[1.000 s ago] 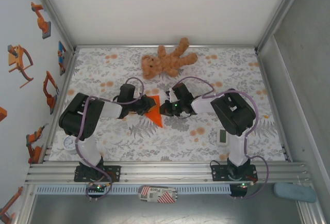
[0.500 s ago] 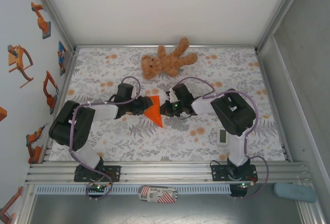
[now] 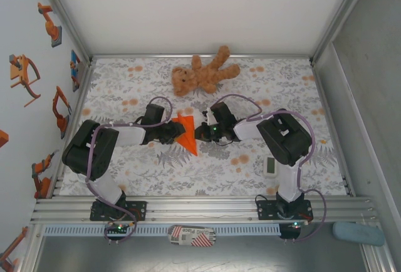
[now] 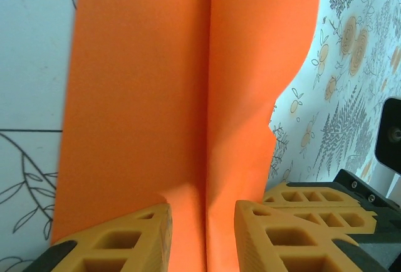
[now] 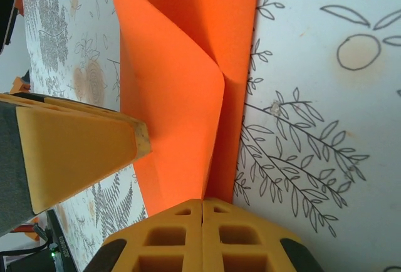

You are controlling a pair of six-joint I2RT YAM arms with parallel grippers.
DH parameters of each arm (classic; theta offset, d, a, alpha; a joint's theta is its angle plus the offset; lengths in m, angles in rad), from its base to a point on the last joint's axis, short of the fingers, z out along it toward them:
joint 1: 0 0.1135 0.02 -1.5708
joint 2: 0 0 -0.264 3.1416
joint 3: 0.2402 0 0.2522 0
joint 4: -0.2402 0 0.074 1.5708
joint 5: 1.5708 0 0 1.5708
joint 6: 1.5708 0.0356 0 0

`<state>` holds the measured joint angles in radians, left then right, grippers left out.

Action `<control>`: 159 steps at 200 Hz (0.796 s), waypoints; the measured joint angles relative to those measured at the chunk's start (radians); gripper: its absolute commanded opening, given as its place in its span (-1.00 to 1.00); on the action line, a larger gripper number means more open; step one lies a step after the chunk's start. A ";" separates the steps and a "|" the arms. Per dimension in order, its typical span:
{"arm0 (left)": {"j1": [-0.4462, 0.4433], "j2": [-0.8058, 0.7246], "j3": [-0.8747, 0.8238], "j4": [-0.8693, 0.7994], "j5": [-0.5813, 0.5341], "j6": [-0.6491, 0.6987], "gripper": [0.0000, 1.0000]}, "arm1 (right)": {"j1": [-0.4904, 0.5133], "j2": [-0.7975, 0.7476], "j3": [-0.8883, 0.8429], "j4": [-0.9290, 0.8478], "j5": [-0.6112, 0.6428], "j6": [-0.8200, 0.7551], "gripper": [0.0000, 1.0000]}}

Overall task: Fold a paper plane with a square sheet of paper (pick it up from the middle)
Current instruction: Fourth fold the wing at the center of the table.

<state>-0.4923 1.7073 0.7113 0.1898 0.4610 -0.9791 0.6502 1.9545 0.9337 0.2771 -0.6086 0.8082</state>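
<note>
Left pincer [image 3: 174, 133] and right pincer [image 3: 202, 131] meet from opposite sides at a bright orange creased paper sheet [image 3: 187, 137]. It lies mid-counter [image 3: 125, 172] on floral-printed cloth, its tip toward the arm bases. A brown plush teddy bear [image 3: 203, 74] lies beyond, with white walls around. From the left wrist, narrowly parted fingers [image 4: 119, 240] straddle the paper's raised centre crease. From the right wrist, the closed fingers [image 5: 169, 237] pinch the paper's fold.

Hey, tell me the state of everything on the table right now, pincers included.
Paper: partly folded to a point, lying on the table.
Left pincer: open, straddling the crease.
Right pincer: shut on the paper.
Teddy bear: lying down, untouched.
White gadget: lying flat, untouched.
</note>
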 measured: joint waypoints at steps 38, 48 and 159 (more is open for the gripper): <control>0.000 0.004 0.001 0.000 0.000 -0.002 -0.37 | 0.000 -0.004 -0.011 0.013 0.000 0.007 -0.96; 0.000 0.005 0.002 0.001 0.000 -0.004 -0.38 | 0.000 -0.004 -0.011 0.013 0.000 0.007 -0.96; -0.005 -0.030 0.066 -0.048 0.001 0.000 -0.44 | 0.000 -0.003 -0.011 0.009 0.004 0.007 -0.99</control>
<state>-0.4969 1.6775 0.7773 0.1413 0.4618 -0.9787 0.6502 1.9518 0.9226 0.2859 -0.6048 0.8154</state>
